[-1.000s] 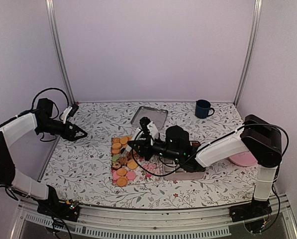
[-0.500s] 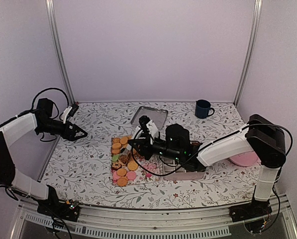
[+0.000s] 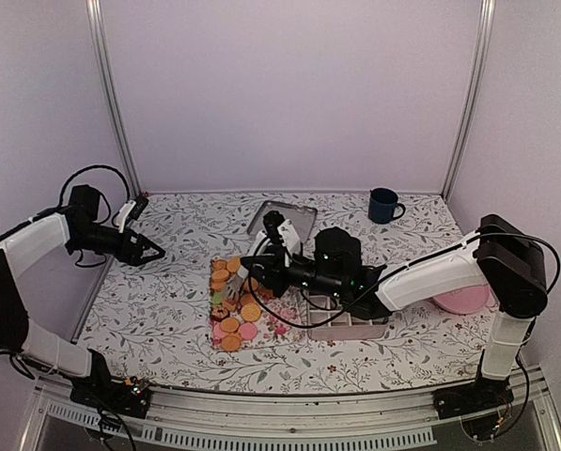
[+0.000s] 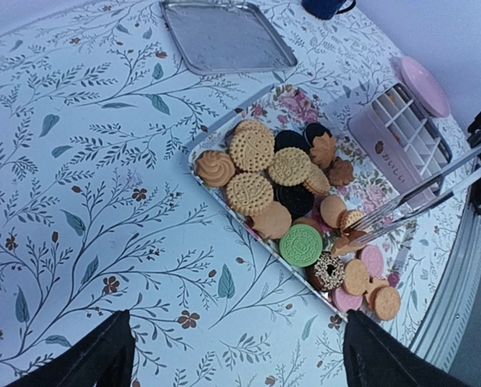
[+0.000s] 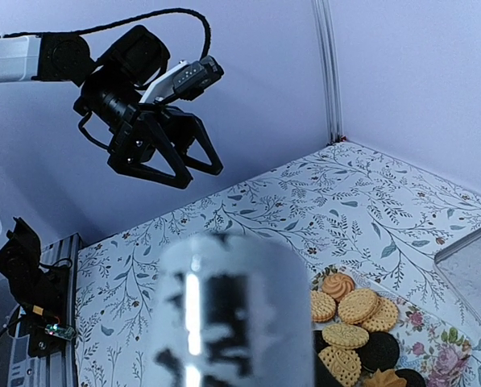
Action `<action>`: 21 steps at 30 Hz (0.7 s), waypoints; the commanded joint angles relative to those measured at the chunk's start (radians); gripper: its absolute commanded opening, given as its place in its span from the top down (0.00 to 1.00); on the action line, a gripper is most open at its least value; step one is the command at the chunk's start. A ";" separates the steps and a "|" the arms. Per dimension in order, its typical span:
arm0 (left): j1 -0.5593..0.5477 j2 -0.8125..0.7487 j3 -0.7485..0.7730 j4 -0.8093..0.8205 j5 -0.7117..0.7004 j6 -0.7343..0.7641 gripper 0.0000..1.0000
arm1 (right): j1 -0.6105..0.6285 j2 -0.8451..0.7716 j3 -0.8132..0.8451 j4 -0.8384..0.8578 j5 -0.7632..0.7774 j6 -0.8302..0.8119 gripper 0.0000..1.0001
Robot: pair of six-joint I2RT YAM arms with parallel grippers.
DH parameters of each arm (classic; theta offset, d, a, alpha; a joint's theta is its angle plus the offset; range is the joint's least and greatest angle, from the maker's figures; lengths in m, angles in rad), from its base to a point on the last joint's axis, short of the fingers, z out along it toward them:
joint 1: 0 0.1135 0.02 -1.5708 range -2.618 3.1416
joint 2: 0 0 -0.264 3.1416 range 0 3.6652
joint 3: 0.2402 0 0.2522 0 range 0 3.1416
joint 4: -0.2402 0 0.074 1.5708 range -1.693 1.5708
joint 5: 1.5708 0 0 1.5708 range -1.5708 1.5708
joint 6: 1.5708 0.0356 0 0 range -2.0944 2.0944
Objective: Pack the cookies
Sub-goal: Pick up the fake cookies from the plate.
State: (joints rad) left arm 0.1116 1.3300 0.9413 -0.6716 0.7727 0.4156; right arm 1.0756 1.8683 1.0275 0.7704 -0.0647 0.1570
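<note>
The cookies [image 4: 282, 189] lie in a heap on a flowered tray [image 3: 225, 328]: golden rounds, dark ones, pink ones and one green [image 4: 301, 244]. My right gripper [image 3: 282, 273] is shut on metal tongs [image 4: 421, 195]. The tongs' tips reach down among the small golden cookies [image 4: 346, 230] near the tray's middle; I cannot tell whether one is pinched. In the right wrist view the tongs [image 5: 236, 314] are a blurred silver shape that hides the fingers. My left gripper [image 4: 240, 364] hangs open over bare tablecloth to the left of the tray, also in the top view [image 3: 152, 252].
A pale divided box [image 4: 401, 133] stands just right of the tray, under the right arm [image 3: 421, 277]. A pink plate [image 4: 425, 85] lies beyond it. A metal baking tray [image 3: 282, 221] and a blue mug [image 3: 383, 205] stand at the back.
The right arm has risen slightly and shifted toward the back, and the tongs' arms have come closer together. The left arm has not moved.
</note>
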 commanded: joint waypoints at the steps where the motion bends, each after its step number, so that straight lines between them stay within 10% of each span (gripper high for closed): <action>1: -0.001 -0.033 0.000 0.001 -0.003 0.009 0.10 | 0.007 -0.035 0.015 0.032 -0.027 0.023 1.00; 21: 0.003 0.043 0.069 0.001 -0.074 0.025 0.09 | -0.120 -0.455 -0.113 -0.234 0.060 -0.087 1.00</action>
State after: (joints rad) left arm 0.1116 1.3285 0.9722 -0.6720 0.7208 0.4225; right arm 0.9890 1.5288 0.9630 0.6331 -0.0479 0.1120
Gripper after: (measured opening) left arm 0.914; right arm 0.246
